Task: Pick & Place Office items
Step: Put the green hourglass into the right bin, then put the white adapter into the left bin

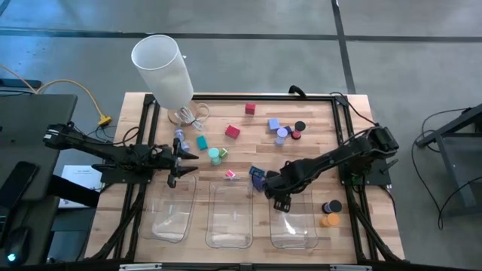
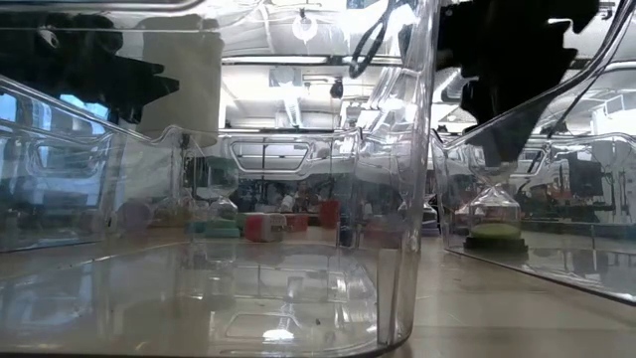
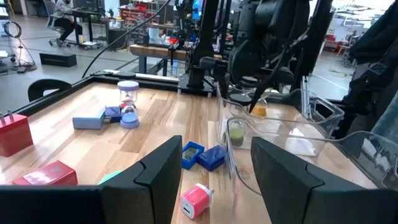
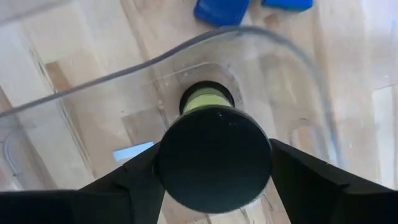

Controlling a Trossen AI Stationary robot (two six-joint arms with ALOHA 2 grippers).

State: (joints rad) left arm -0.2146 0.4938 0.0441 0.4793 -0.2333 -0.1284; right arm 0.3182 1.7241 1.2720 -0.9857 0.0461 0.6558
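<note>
Trays were nearly bare, so we judged the job had only begun. Our right end effector [image 4: 214, 186] gripped a round black cap [image 4: 214, 160] above the right tray [image 1: 292, 226]. Our left end effector [image 3: 214, 180] waited, partly open, beside the left tray [image 1: 172, 218]. Most office items [image 1: 232, 132] lay on the worktop [image 1: 316, 128] behind the trays.
</note>
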